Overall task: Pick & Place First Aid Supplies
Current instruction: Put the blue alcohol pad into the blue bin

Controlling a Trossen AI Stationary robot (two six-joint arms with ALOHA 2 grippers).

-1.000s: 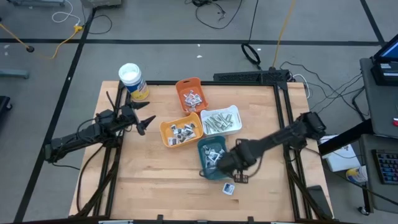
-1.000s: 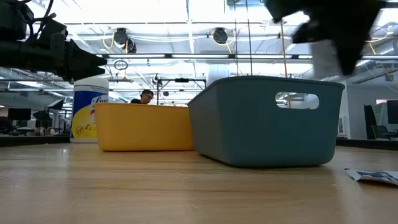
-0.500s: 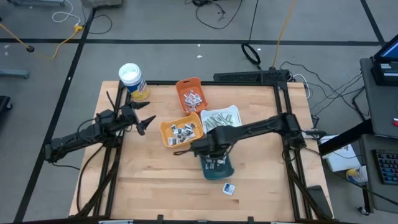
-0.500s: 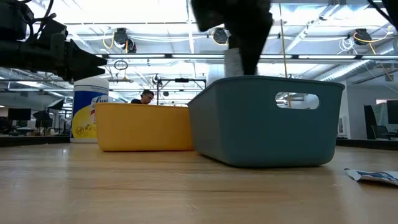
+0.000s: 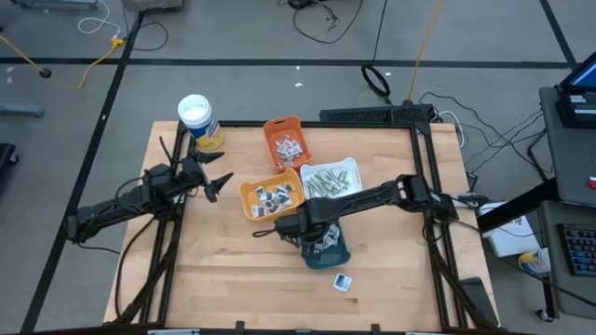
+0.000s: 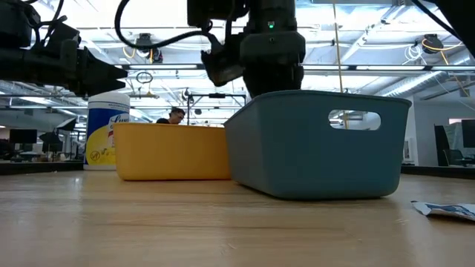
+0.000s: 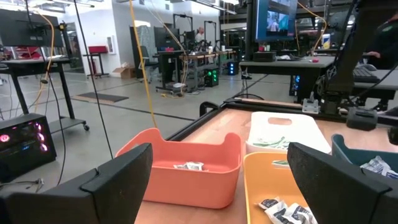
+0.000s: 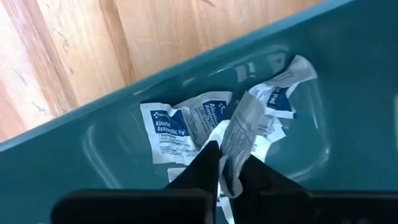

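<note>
My right gripper (image 5: 300,228) hovers over the left part of the teal tray (image 5: 333,251), shut on a crumpled white sachet (image 8: 241,134). Beneath it, blue-printed sachets (image 8: 177,127) lie on the tray's floor. In the low view the right gripper (image 6: 256,55) stands just above the teal tray's rim (image 6: 319,96). One more sachet (image 5: 342,281) lies flat on the table near the front edge. My left gripper (image 5: 220,182) is open and waits in the air left of the trays. My right gripper pinches the white sachet between its two fingertips (image 8: 208,163), at the sachet's edge (image 8: 231,167) beside them. The fingers point down into the teal tray. The sachet hangs crumpled beyond the fingertips, over the packets in the tray; whether it touches them I cannot tell.
A yellow-orange tray (image 5: 272,197) with dark-printed sachets touches the teal tray's left. Behind stand a white tray (image 5: 331,180) of pale strips and an orange tray (image 5: 285,141) of sachets. A white-lidded canister (image 5: 198,121) stands at the far left corner. Bare wood lies to the near left.
My right gripper has carried the white sachet from the near right of the teal tray toward the table's left, across the tray, and now hangs over its left part. The sachet stays between the shut fingers throughout. The lone sachet on the table has not moved.
</note>
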